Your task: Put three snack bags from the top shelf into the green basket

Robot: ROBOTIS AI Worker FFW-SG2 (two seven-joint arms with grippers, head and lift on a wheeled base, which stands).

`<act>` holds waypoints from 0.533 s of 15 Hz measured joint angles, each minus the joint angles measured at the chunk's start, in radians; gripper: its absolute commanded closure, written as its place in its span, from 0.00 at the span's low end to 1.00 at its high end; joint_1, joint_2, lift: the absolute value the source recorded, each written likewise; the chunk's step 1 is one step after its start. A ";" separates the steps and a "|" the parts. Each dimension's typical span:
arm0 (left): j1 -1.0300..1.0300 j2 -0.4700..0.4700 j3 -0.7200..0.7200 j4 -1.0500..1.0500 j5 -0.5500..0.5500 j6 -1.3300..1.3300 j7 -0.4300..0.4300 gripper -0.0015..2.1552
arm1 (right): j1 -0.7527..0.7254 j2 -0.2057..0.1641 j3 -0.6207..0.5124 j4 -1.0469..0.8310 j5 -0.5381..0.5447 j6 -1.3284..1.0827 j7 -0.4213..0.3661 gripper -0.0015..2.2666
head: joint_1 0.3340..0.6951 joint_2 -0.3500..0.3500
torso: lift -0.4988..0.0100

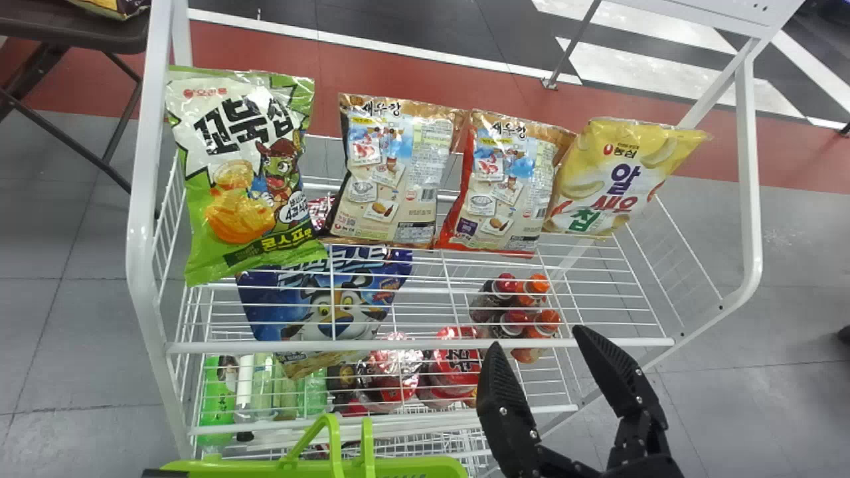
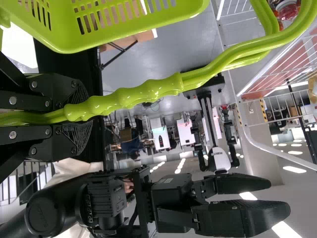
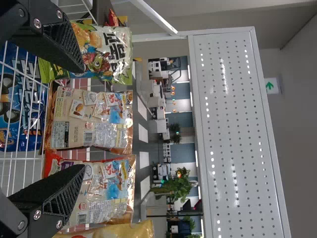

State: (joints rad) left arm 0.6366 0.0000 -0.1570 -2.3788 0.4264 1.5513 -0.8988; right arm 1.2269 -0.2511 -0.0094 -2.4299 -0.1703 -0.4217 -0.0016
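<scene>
Shelf (image 1: 418, 345) holding four bags (image 1: 392, 176), left pincer (image 2: 83, 115) clamps basket handle (image 2: 148, 90), right pincer (image 1: 536, 337) gapes empty.

The green basket (image 1: 252, 469) is cut off by the head view's bottom edge.

A mock shop corner, it seems, inside a big lab-like hall. The wire rack (image 1: 418, 345) is stocked like a store's, snack bags (image 1: 392, 176) on its top shelf, bottles (image 1: 508, 312) and noodle cups (image 1: 457, 365) below them. Well apart from the rack are a robot (image 2: 218, 159) and screens (image 2: 160, 137); beyond it, plants (image 3: 176, 188) and a green exit sign (image 3: 271, 86).
</scene>
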 measured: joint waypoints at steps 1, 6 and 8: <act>0.000 0.000 0.000 0.001 0.000 -0.001 -0.001 0.99 | 0.000 0.000 0.000 0.000 0.000 -0.001 0.000 0.06 | 1.00 0.00 | 0.88; 0.000 0.000 0.002 0.002 0.000 -0.007 -0.005 0.99 | 0.000 0.000 0.000 0.004 0.000 -0.014 -0.001 0.06 | 1.00 0.00 | 0.88; 0.000 0.000 0.002 0.005 0.000 -0.011 -0.007 0.99 | -0.003 0.000 0.001 0.005 -0.001 -0.017 0.000 0.06 | 1.00 0.00 | 0.88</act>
State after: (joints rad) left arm 0.6366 0.0000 -0.1547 -2.3741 0.4264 1.5402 -0.9053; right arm 1.2243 -0.2515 -0.0081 -2.4252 -0.1717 -0.4391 -0.0017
